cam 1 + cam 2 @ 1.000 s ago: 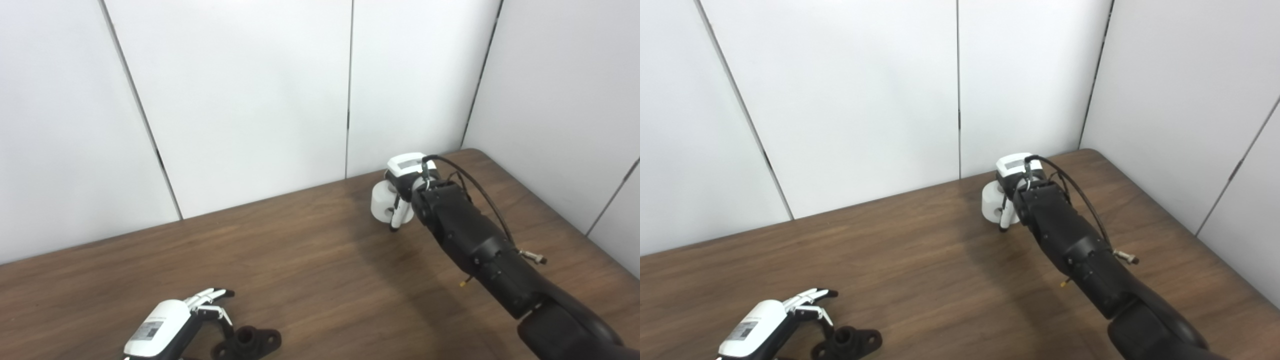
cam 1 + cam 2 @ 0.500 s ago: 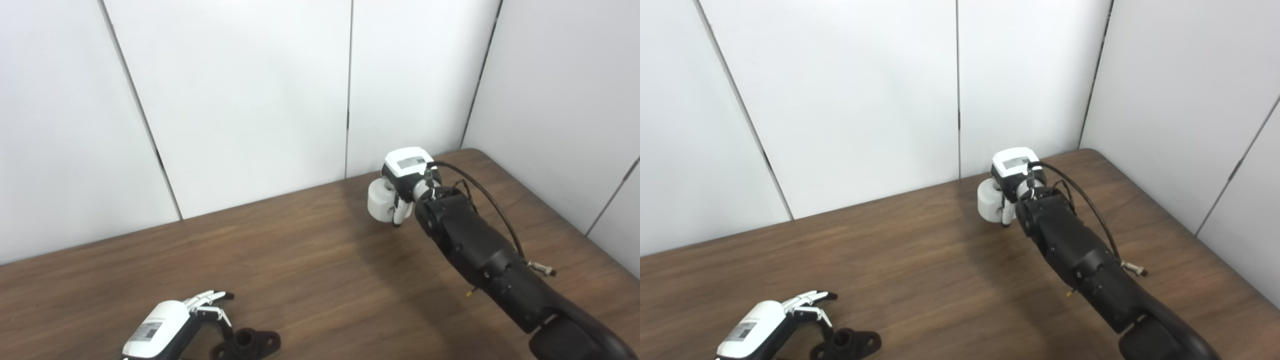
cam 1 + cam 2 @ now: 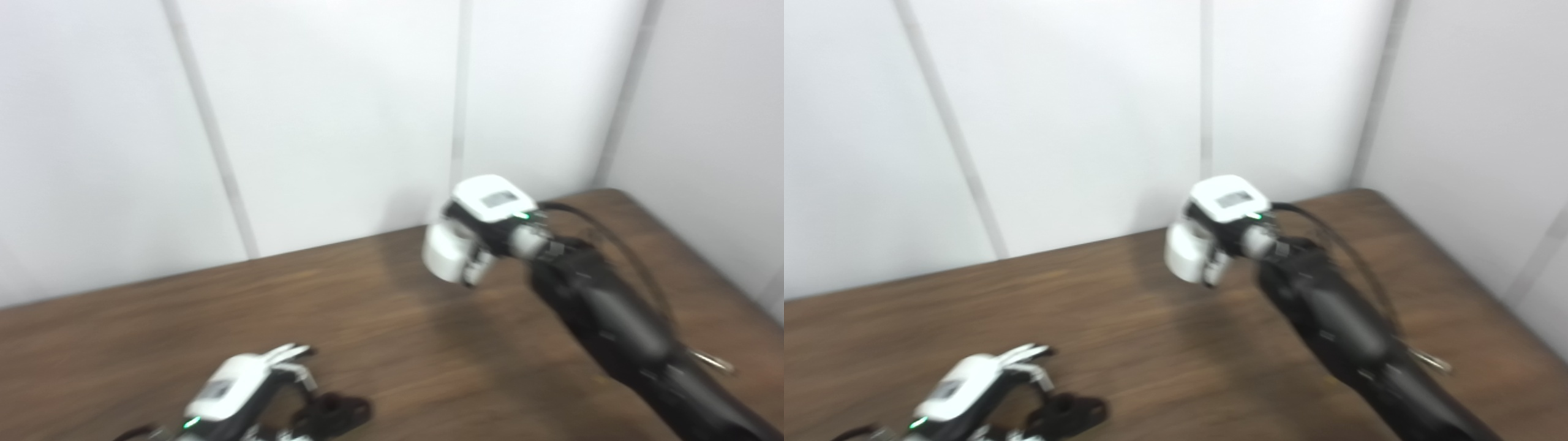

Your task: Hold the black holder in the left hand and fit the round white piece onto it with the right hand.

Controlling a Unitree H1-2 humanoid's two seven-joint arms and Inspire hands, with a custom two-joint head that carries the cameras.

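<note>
Above the far side of the table, the right hand is gripping the white piece. Near the front edge, the left hand is lying beside the black holder; blur hides its grip. If that holder is sitting loose, pressing the piece on risks pushing it away.

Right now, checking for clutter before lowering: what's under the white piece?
Bare brown table lies under the round white piece held up by the right hand; its underside is hidden.

Right hand part shut, left hand part shut.
</note>
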